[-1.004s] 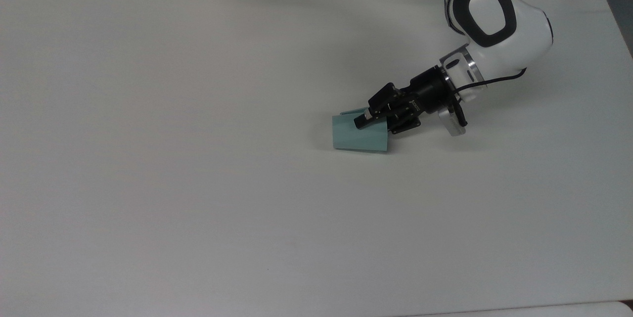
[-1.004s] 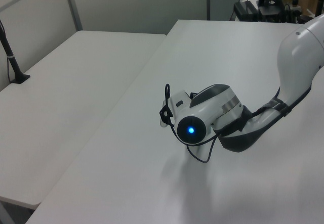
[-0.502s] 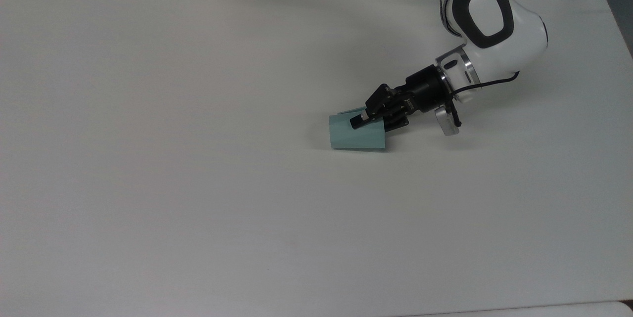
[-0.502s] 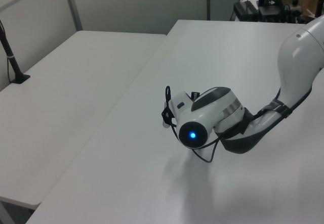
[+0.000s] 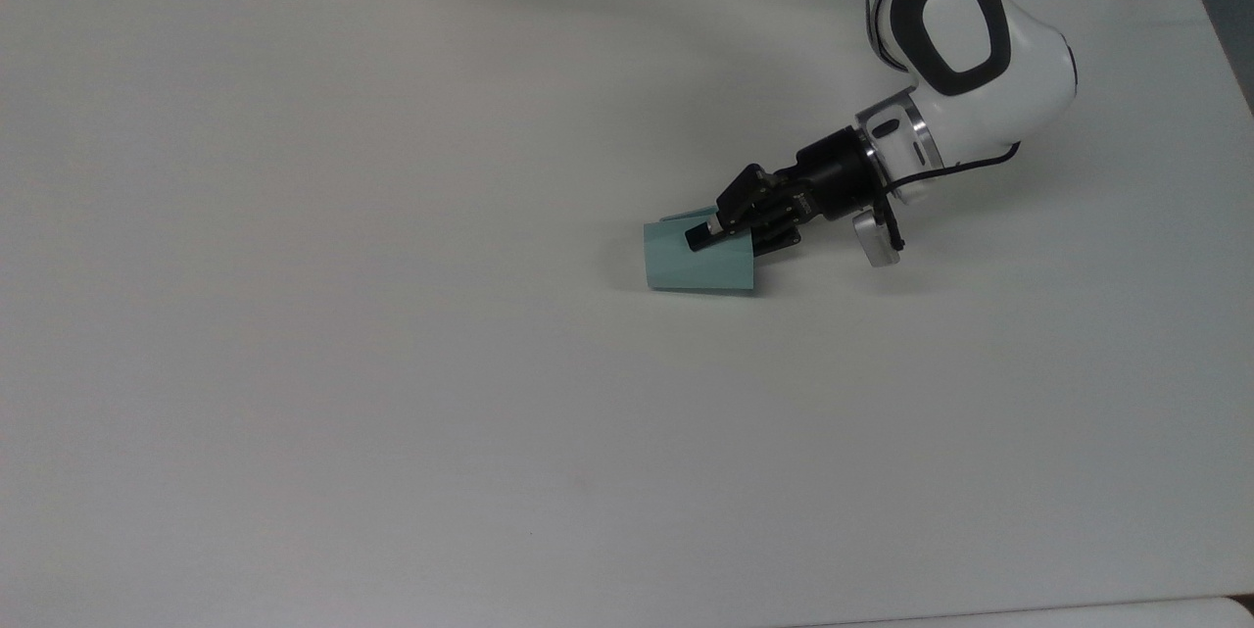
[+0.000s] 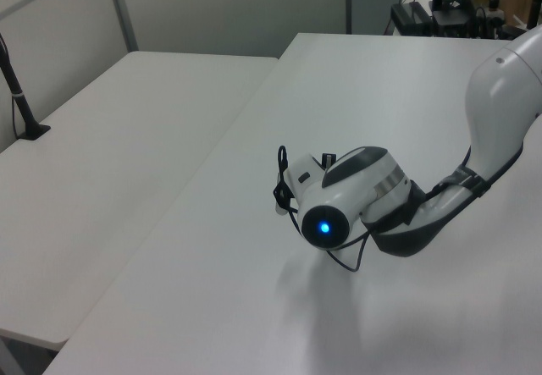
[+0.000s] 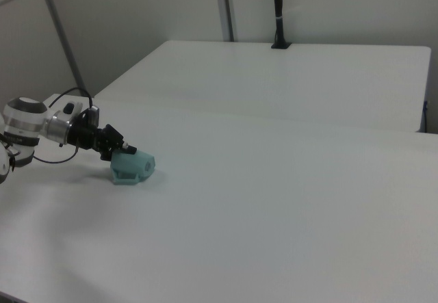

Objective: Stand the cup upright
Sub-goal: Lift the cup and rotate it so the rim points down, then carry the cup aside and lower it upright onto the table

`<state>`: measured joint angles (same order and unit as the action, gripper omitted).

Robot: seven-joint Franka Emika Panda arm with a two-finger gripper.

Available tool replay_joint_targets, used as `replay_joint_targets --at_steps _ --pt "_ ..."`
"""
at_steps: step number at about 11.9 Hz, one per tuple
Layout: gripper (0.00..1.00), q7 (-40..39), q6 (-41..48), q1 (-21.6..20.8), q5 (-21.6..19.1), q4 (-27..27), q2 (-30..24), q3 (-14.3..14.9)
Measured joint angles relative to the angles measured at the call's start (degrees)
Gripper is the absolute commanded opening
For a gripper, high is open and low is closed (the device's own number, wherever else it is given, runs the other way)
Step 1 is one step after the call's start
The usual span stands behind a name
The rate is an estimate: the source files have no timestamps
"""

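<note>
right of centre in the top view, the gripper (image 5: 707, 234) pinches the toppled cup's (image 5: 698, 265) rim wall; light, rigid, probably slippery.

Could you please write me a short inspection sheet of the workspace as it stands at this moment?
Surface: white table, plain and bare around the job.
Job's things: teal cup lying on its side on the table, wider end toward the top view's right, not yet upright.
Clutter: nothing seen on the table.
Grippers: gripper low at the cup's wider end, one finger lying over the cup's wall; the grip itself cannot be judged.
Cables: black cable looping along the wrist; it shows again in the left view.
Surroundings: second white table beyond, with a black post at its far edge; grey partition walls.
</note>
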<state>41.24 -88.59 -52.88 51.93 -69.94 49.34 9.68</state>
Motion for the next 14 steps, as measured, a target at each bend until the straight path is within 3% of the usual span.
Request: replay_joint_targets --at_steps 6,10,12,14 --pt "0.0 0.1 -0.84 2.28 -13.78 -0.09 -8.49 0.0" --pt "0.0 -0.55 -0.91 6.01 -20.28 -0.25 -12.0 0.02" --pt "0.0 -3.12 -3.98 9.59 -27.67 -0.96 -15.28 0.11" --pt "0.0 -6.72 -9.54 14.55 -36.82 -5.75 -22.35 0.23"
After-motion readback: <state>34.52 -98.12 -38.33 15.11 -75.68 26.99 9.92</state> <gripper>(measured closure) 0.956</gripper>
